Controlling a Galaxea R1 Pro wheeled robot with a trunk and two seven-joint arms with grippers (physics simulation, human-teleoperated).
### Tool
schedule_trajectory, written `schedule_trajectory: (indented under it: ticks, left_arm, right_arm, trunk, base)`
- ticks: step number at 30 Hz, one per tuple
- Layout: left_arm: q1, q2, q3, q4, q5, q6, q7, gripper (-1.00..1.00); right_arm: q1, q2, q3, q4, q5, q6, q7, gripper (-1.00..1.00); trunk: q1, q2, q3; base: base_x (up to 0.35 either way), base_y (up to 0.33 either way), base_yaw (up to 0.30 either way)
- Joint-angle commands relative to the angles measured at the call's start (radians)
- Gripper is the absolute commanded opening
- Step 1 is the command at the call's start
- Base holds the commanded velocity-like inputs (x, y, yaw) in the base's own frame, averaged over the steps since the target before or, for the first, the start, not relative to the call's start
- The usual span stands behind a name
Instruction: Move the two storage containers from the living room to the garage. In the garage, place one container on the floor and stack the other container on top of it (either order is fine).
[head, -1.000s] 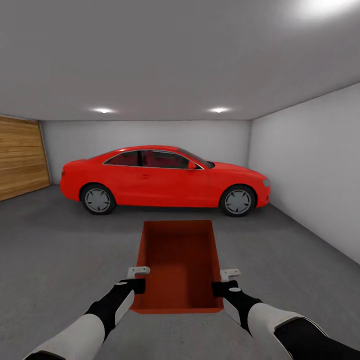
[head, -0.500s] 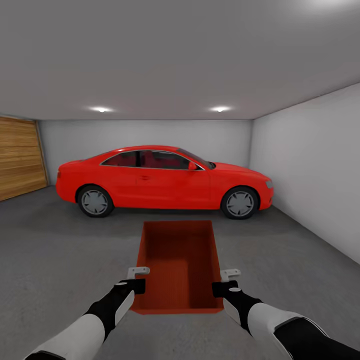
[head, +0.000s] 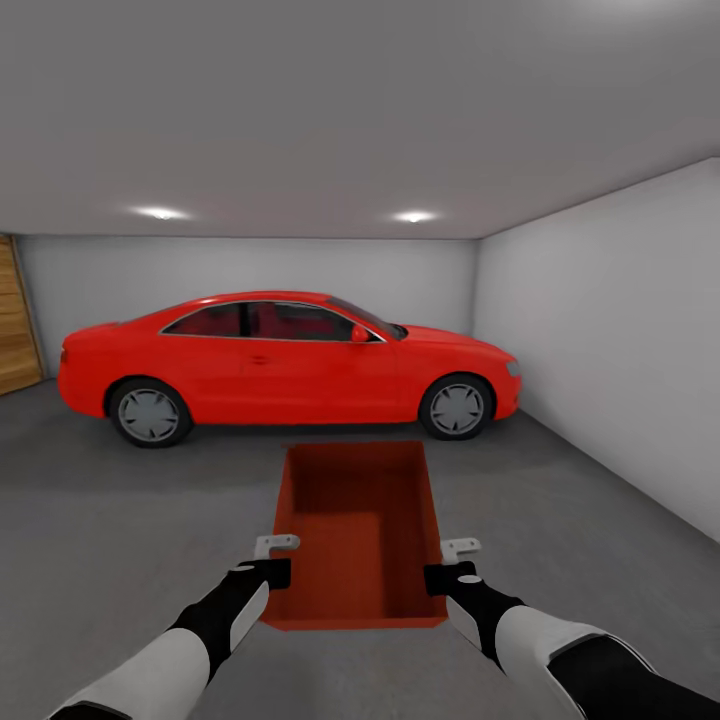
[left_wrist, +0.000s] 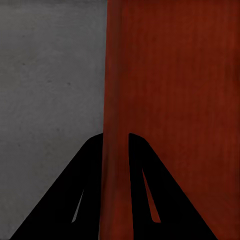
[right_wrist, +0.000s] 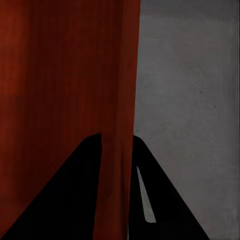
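The storage container (head: 356, 530) is carried at 12 o'clock ahead of the trunk, above the garage floor (head: 120, 520), w/ the red car (head: 285, 365) further off at 12. Its left wall is pinched by the left gripper (head: 278, 560) and its right wall by the right gripper (head: 442, 563), one finger inside and one outside each rim. The bin is judged light, rigid and smooth-walled, so slip is possible; both rim grips should be kept level approx. opposite each other.

wooden door (head: 14, 320) cut by frame edge, container (head: 355, 530) hiding the floor (head: 120, 520) beneath
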Motion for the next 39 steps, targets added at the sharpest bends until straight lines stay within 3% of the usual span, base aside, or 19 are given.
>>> schedule_trajectory:
  ticks: [1,39]
  left_arm:
    - [-0.001,0.0,0.018,-0.024,-0.015,0.007,0.015,-1.0]
    - [-0.001,0.0,0.019,-0.024,-0.015,0.007,0.015,-1.0]
  right_arm:
    - [-0.001,0.003,-0.009,0.004,-0.016,-0.004,-0.001,-1.0]
    - [-0.001,0.003,-0.009,0.004,-0.016,-0.007,-0.001,-1.0]
  trunk:
    - [0.001,-0.001,-0.002]
    - [0.001,-0.001,-0.002]
  base:
    - [0.322,0.0,-0.286]
    - [0.322,0.052,-0.287]
